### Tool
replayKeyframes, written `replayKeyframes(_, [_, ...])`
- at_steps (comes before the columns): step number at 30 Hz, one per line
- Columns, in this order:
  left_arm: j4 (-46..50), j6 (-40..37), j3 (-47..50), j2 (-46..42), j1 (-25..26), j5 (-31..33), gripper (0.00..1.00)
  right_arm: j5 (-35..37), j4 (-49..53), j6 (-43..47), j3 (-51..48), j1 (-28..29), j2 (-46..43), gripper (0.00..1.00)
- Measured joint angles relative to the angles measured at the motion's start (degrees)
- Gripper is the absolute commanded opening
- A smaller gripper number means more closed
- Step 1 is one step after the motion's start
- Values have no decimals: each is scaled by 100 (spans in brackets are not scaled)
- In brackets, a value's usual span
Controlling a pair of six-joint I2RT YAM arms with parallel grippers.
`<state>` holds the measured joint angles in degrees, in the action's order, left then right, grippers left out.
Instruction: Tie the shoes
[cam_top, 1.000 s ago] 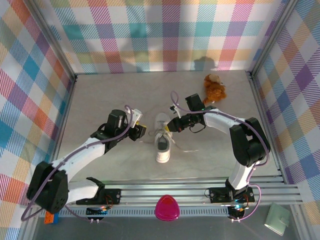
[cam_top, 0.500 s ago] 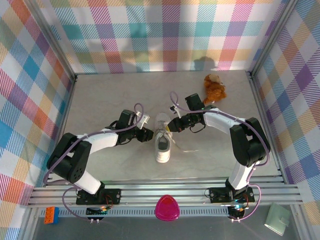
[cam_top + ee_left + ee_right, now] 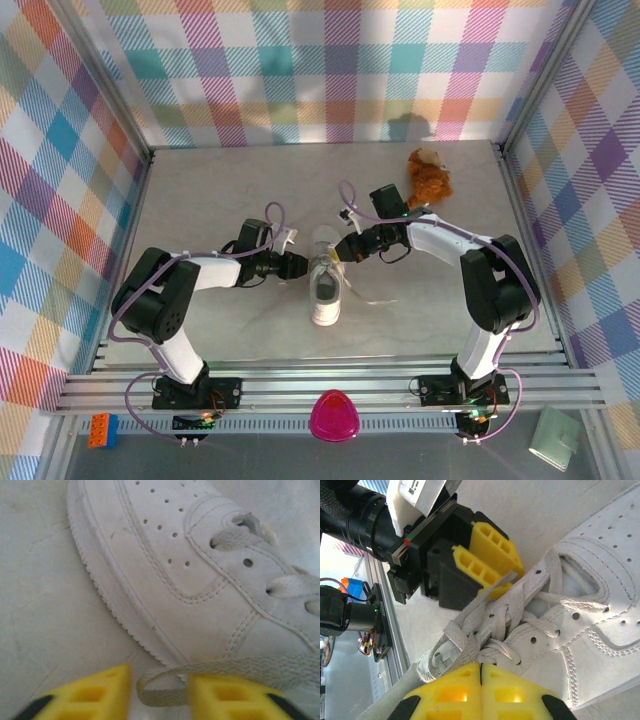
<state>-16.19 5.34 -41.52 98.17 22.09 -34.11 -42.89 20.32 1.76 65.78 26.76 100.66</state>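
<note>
Pale marbled worktop, walled in by checked cloth, carries a white sneaker near its middle.

On the sneaker's left side, the left jaws stand a little apart. Their yellow fingers sit low beside the sole, and a loop of flat white lace lies in the gap between them. Whether they pinch it I cannot tell. The right wrist view shows a lace end sticking out between those fingers, just across the sneaker's eyelets.

On the sneaker's right side, the right jaws are clenched, their yellow fingers meeting pad to pad. A bunch of crossed lace lies right at their tips; whether any strand is caught between them cannot be made out.

One loose strand trails on the worktop to the right of the sneaker. Well beyond the sneaker, toward the far right corner, lies a brown-and-white plush toy. Nearer than the sneaker, on the front rail, sits a pink object.
</note>
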Motion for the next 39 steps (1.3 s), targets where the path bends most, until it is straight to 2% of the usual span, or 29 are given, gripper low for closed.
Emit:
replayKeyframes(1, [-44,57,2,2,-48,-81,0,33,24,0,9,0,0,0])
replayKeyframes(5, [0,162,57,-313,-208,-240,0,205,92,-2,90,22,0,0])
replayKeyframes(12, [1029,-219,15,-2063,-188,-149,0,490,195,0,258,33,0,0])
replayKeyframes(15, [1591,-417,-142,-2677,46,59,0,586,337,31,468,39,24,0])
replayKeyframes(19, [2035,-516,-299,-3097,855,446,0,673,485,109,876,118,181,0])
replayKeyframes(23, [2212,-472,-535,-3021,1840,885,0,741,719,308,1314,249,472,0])
replayKeyframes(29, [2050,-350,-1084,-2308,2778,1338,0,798,1071,638,2017,411,914,0])
replayKeyframes(33, [1742,-273,-1276,-1733,3141,1543,0,789,1237,798,2509,483,1176,0])
replayKeyframes(39, [1257,-59,-1281,-1019,3366,1878,0,667,1408,970,2841,595,1419,0])
